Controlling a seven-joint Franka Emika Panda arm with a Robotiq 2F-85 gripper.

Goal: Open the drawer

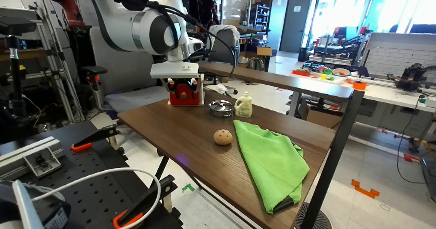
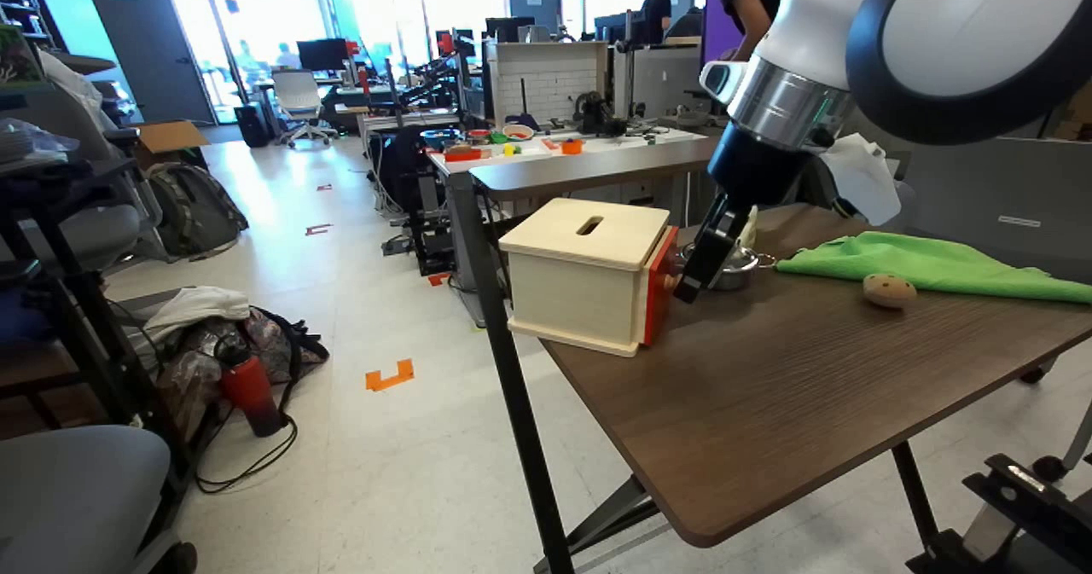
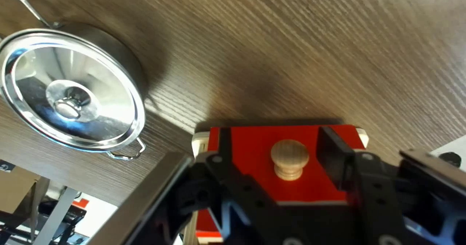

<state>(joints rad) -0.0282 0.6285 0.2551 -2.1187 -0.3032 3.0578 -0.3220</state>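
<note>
The drawer is a red front (image 1: pixel 188 101) on a cream wooden box (image 2: pixel 573 297) at the table's end. In an exterior view the red front (image 2: pixel 655 301) sits against the box's cream edge. A round wooden knob (image 3: pixel 289 155) sticks out of the red front. My gripper (image 3: pixel 277 141) is open, with one finger on each side of the knob and a gap on both sides. In an exterior view the gripper (image 2: pixel 688 288) is tilted down toward the red front, its tips at about knob height. The gripper (image 1: pixel 184 90) partly covers the red front's upper part.
A lidded metal pot (image 3: pixel 72 92) stands beside the box. Beyond it stands a cream bottle (image 1: pixel 244 105). A tan spotted ball (image 1: pixel 223 137) and a green cloth (image 1: pixel 272 161) lie on the brown table (image 1: pixel 163 127). A raised brown board (image 1: pixel 289 81) runs along one side.
</note>
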